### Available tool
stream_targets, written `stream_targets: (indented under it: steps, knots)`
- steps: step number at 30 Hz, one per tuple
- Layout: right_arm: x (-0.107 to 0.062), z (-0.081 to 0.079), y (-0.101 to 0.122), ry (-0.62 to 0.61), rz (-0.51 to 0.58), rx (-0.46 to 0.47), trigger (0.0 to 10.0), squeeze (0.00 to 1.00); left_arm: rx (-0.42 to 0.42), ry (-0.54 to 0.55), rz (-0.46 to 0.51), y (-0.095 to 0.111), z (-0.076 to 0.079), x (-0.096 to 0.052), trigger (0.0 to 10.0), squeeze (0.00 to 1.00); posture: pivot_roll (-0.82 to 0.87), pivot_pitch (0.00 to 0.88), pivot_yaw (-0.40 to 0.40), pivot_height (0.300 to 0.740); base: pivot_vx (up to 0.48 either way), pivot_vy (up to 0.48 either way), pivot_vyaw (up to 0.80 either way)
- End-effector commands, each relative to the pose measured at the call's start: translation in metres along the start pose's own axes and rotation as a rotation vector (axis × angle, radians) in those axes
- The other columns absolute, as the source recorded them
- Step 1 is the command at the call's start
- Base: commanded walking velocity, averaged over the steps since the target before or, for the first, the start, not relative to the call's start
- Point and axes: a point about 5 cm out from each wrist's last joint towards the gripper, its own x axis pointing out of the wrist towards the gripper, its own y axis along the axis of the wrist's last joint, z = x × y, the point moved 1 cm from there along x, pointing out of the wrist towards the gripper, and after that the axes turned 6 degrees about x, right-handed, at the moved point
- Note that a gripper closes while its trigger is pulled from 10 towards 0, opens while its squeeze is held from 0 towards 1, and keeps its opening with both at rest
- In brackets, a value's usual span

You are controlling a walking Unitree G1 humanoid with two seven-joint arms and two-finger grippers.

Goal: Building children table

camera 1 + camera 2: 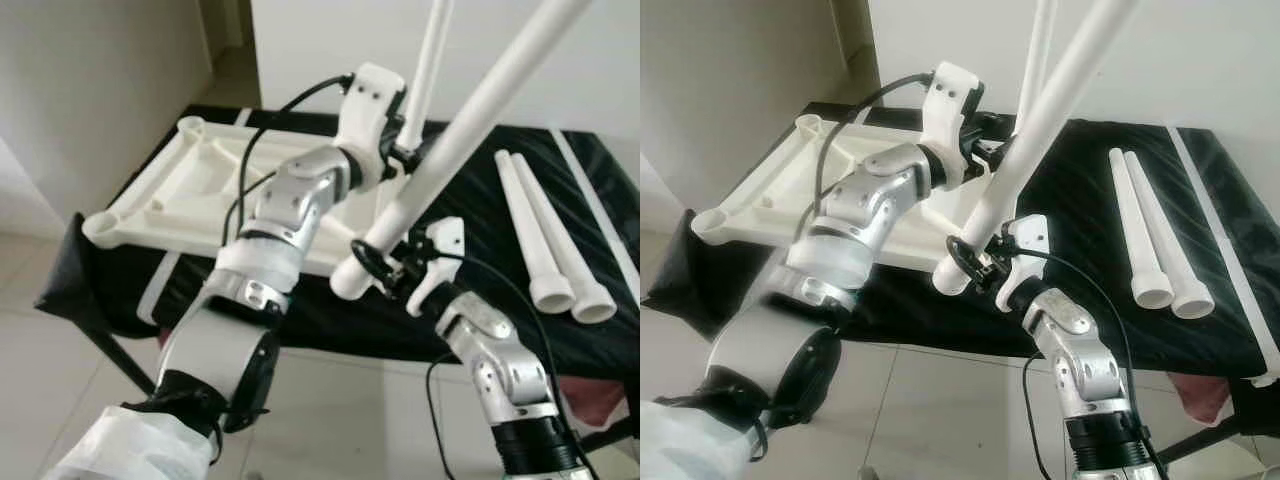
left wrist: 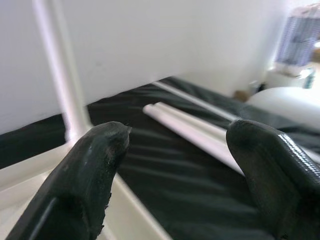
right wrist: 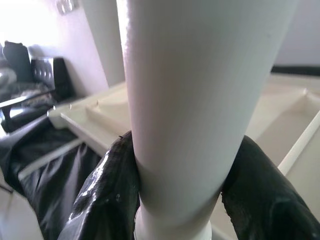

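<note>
The white tabletop (image 1: 200,190) lies upside down on a black-covered stand. One white leg (image 1: 428,70) stands upright at its far right corner. My left gripper (image 1: 405,145) hovers open right beside the base of that leg; in the left wrist view the leg (image 2: 60,75) rises behind one finger (image 2: 85,170), with nothing between the two fingers. My right gripper (image 1: 385,265) is shut on a second white leg (image 1: 470,120) near its wide lower end. That leg tilts up and to the right over the tabletop's near right edge. The right wrist view shows black fingers (image 3: 107,190) clamped on both sides of it (image 3: 185,100).
Two loose white legs (image 1: 545,235) lie side by side on the black cover (image 1: 330,310) to the right, with a thin white strip (image 1: 590,190) beyond them. A white wall rises behind the stand. Light tile floor (image 1: 350,410) lies in front, and a reddish object (image 1: 590,405) sits low right.
</note>
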Motion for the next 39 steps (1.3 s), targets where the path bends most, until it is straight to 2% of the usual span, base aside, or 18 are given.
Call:
stream_targets:
  steps: [1,6,8,14,16,17,18,19,24,28,30,35,39]
  knots:
    - [-0.003,0.002,0.012,-0.007,0.056,0.012,10.0,0.0,0.042,0.023,-0.027,-0.004,-0.006,-0.003,10.0,0.0,-0.01,0.0,0.014,0.74,0.0,0.0,0.0]
    - [-0.006,0.007,0.025,-0.024,0.106,0.023,10.0,0.0,0.064,0.063,-0.057,-0.01,-0.016,-0.009,10.0,0.0,-0.01,0.0,0.013,0.74,0.0,0.0,0.0]
    - [-0.009,0.019,0.041,-0.079,0.169,0.025,10.0,0.0,0.09,0.101,-0.099,-0.021,-0.024,-0.016,10.0,0.0,-0.01,0.003,0.013,0.74,0.0,0.0,0.0]
    - [-0.009,0.028,0.05,-0.127,0.198,0.001,10.0,0.0,0.114,0.123,-0.129,-0.032,-0.026,-0.021,10.0,0.0,-0.01,0.008,0.013,0.74,0.0,0.0,0.0]
    - [-0.008,0.034,0.051,-0.193,0.186,-0.059,10.0,0.0,0.096,0.118,-0.122,-0.036,-0.026,-0.026,10.0,0.0,-0.01,0.011,0.015,0.74,0.0,0.0,0.0]
    - [-0.008,0.034,0.051,-0.193,0.186,-0.059,10.0,0.0,0.096,0.118,-0.122,-0.036,-0.026,-0.026,10.0,0.0,-0.01,0.011,0.015,0.74,0.0,0.0,0.0]
    - [-0.009,0.038,0.051,-0.237,0.177,-0.08,1.4,0.0,0.081,0.106,-0.116,-0.037,-0.026,-0.029,10.0,0.0,-0.01,0.012,0.016,0.74,0.0,0.0,0.0]
    - [-0.009,0.041,0.048,-0.278,0.157,-0.087,0.0,0.0,0.061,0.086,-0.105,-0.039,-0.025,-0.033,10.0,0.0,-0.01,0.014,0.016,0.74,0.0,0.0,0.0]
    - [-0.008,0.045,0.04,-0.327,0.099,-0.102,0.0,0.0,0.042,0.027,-0.092,-0.042,-0.019,-0.04,10.0,0.0,-0.01,0.019,0.016,0.74,0.0,0.0,0.0]
    - [-0.001,0.041,0.03,-0.351,0.019,-0.127,0.0,0.0,0.035,-0.036,-0.109,-0.053,-0.006,-0.049,10.0,0.0,-0.01,0.022,0.014,0.74,0.0,0.0,0.0]
    - [0.004,0.039,0.025,-0.357,-0.02,-0.13,10.0,0.0,0.015,-0.047,-0.123,-0.058,-0.002,-0.052,10.0,0.0,0.0,0.022,0.016,0.74,0.0,0.0,0.0]
    - [0.014,0.033,0.019,-0.375,-0.08,-0.125,10.0,0.0,-0.012,-0.039,-0.128,-0.062,0.002,-0.057,10.0,0.0,0.0,0.023,0.014,0.74,0.0,0.0,0.0]
    - [0.019,0.029,0.014,-0.384,-0.109,-0.07,10.0,0.0,-0.032,-0.034,-0.132,-0.064,0.006,-0.059,10.0,0.0,0.0,0.024,0.014,0.74,0.0,0.0,0.0]
